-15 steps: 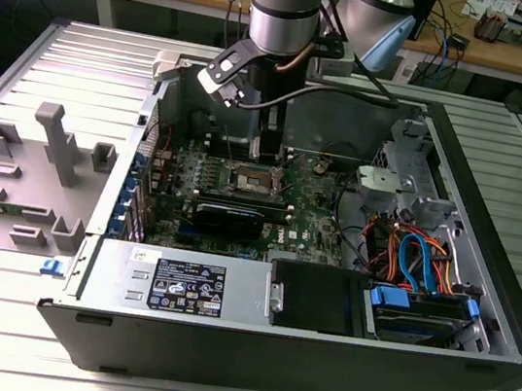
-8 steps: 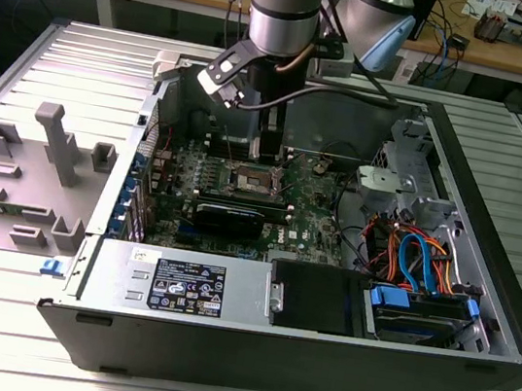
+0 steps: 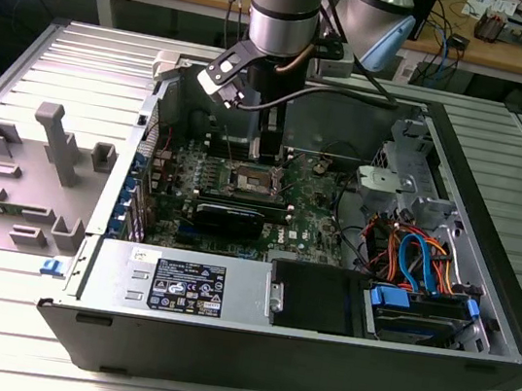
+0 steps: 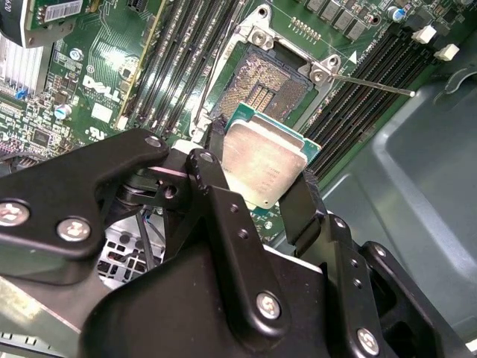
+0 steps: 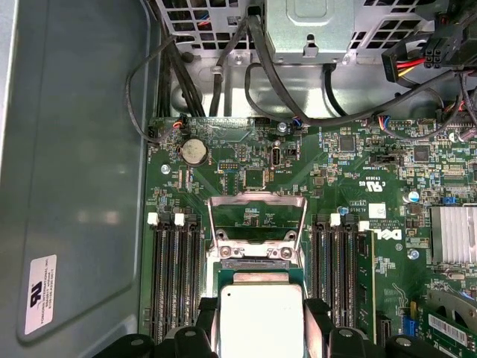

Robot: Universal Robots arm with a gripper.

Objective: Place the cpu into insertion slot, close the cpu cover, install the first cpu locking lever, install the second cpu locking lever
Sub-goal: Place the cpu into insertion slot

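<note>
The black two-finger gripper (image 4: 262, 170) is clamped on the cpu (image 4: 262, 153), a flat square chip with a mottled, dull silver-grey metal lid over a green substrate rim. One finger (image 4: 216, 142) bears on each of two opposite edges. The cpu is held just above the insertion slot (image 4: 262, 89), a square socket with a dark contact field and silver rim; its contacts lie bare. The cpu cover (image 5: 257, 200), a thin silver frame plate with a square window, stands swung up at one edge of the socket. A thin steel locking lever (image 4: 373, 83) juts out from a socket corner. The green motherboard (image 5: 335, 164) carries white printed lettering. A white label with black print (image 5: 45, 294) sits on the grey chassis wall, and a black-and-white label (image 3: 187, 286) on the silver power supply.
</note>
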